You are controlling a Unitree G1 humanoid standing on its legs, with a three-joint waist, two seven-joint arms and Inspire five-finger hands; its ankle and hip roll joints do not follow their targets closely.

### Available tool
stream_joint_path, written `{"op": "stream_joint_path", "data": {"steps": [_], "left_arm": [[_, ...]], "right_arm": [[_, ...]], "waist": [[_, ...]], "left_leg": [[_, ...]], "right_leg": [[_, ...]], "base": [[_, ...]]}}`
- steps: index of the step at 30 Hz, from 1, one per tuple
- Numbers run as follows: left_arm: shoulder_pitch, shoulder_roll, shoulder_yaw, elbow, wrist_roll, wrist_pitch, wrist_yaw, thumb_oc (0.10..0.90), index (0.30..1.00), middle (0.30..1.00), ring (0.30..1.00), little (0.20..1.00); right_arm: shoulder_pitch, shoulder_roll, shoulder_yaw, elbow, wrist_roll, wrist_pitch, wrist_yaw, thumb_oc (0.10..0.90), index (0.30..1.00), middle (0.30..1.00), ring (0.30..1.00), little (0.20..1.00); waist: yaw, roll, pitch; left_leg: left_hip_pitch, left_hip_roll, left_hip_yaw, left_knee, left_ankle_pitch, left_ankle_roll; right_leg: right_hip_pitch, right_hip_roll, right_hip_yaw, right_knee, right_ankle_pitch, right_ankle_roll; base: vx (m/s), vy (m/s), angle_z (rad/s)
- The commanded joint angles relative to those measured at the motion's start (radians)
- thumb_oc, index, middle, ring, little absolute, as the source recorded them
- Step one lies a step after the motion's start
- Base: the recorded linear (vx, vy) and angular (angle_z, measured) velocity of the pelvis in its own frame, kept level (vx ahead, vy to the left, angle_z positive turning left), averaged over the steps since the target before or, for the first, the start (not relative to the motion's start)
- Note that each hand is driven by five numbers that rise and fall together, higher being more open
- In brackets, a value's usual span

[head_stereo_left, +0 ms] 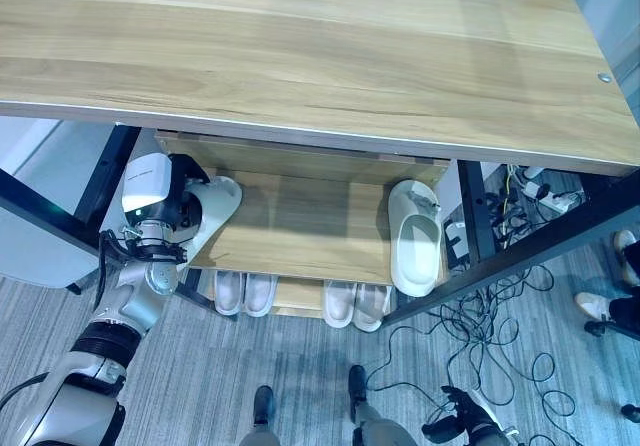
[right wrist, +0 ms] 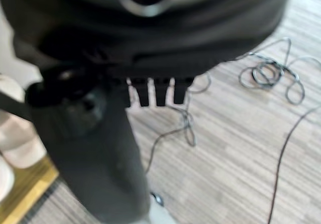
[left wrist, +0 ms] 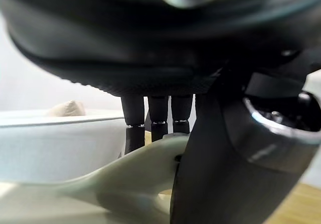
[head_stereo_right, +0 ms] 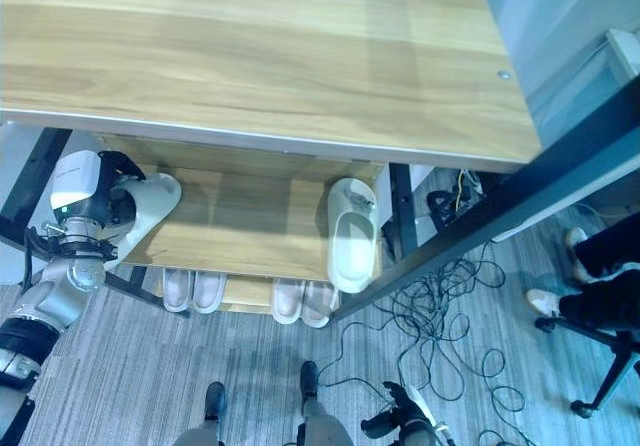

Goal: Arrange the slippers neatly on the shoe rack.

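**Left hand grips a slipper at the rack's left end**

The left hand's fingers [left wrist: 156, 117] curl down over the strap of a pale slipper [head_stereo_left: 213, 209], and the thumb closes against it from the other side, so the slipper is pinched in the left hand [head_stereo_left: 178, 204]. That slipper lies tilted at the left end of the middle shelf [head_stereo_left: 300, 226] of the shoe rack [head_stereo_left: 300, 56], its toe pointing in under the wide wooden top board.

At the right end of the same shelf a second pale slipper [head_stereo_left: 414, 238] sits alone, toe inward and heel hanging just over the front edge. It is well apart from the held one, with bare wood between them.

On the lower shelf two pairs of white slippers [head_stereo_left: 244, 293] and [head_stereo_left: 355, 305] stand side by side, their heels peeping out.

The right hand [right wrist: 90, 148] hangs over the striped grey floor [right wrist: 241, 133] by the rack's corner, its fingers open with nothing in them.

A person's shoes [head_stereo_left: 610, 286] show at the far right, beside the rack.
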Motion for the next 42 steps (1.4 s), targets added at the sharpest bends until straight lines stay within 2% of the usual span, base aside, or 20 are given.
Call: {"op": "stream_joint_path", "data": {"steps": [1,8,16,31,42], "left_arm": [[-0.107,0.017,0.050,-0.083,-0.018,-0.073,0.034,0.400,0.300,0.300,0.300,0.300],[0.005,-0.076,0.100,-0.245,-0.032,-0.103,0.014,0.400,0.300,0.300,0.300,0.300],[0.023,-0.140,0.068,-0.251,-0.043,-0.107,-0.002,0.400,0.300,0.300,0.300,0.300],[-0.101,-0.288,-0.057,-0.183,-0.104,-0.090,0.021,0.400,0.300,0.300,0.300,0.300],[-0.212,-0.340,-0.110,-0.145,-0.111,-0.066,0.071,0.400,0.300,0.300,0.300,0.300]], "right_arm": [[0.012,-0.053,0.001,-0.006,0.019,0.001,-0.022,0.800,0.900,0.900,0.900,0.900],[0.032,-0.036,-0.019,0.004,0.005,0.013,-0.019,0.800,0.900,0.900,0.900,0.900],[0.033,-0.032,-0.023,0.009,0.003,0.015,-0.027,0.800,0.900,0.900,0.900,0.900],[0.036,-0.032,-0.030,0.026,0.032,0.017,-0.062,0.800,0.900,0.900,0.900,0.900],[0.026,-0.042,-0.023,0.006,0.059,0.007,-0.081,0.800,0.900,0.900,0.900,0.900]], "waist": [[0.008,0.007,-0.022],[0.015,0.008,-0.040],[0.010,0.011,-0.038],[-0.027,0.024,-0.012],[-0.051,0.044,0.007]], "left_leg": [[-0.016,-0.052,0.002,0.002,-0.055,0.026],[0.019,-0.054,0.001,0.002,-0.069,0.024],[0.031,-0.050,0.005,0.002,-0.071,0.023],[0.001,-0.046,0.024,0.002,-0.057,0.027],[-0.025,-0.045,0.041,0.002,-0.043,0.027]], "right_leg": [[0.016,-0.035,-0.012,0.051,-0.092,0.089],[0.059,-0.034,-0.013,0.034,-0.096,0.089],[0.070,-0.033,-0.012,0.032,-0.095,0.088],[0.010,-0.030,0.018,0.057,-0.086,0.088],[-0.039,-0.023,0.046,0.078,-0.084,0.086]], "base": [[0.00,0.000,0.00],[0.01,-0.007,0.00],[0.00,-0.008,0.00],[-0.01,-0.009,-0.03],[-0.02,-0.023,-0.10]]}}
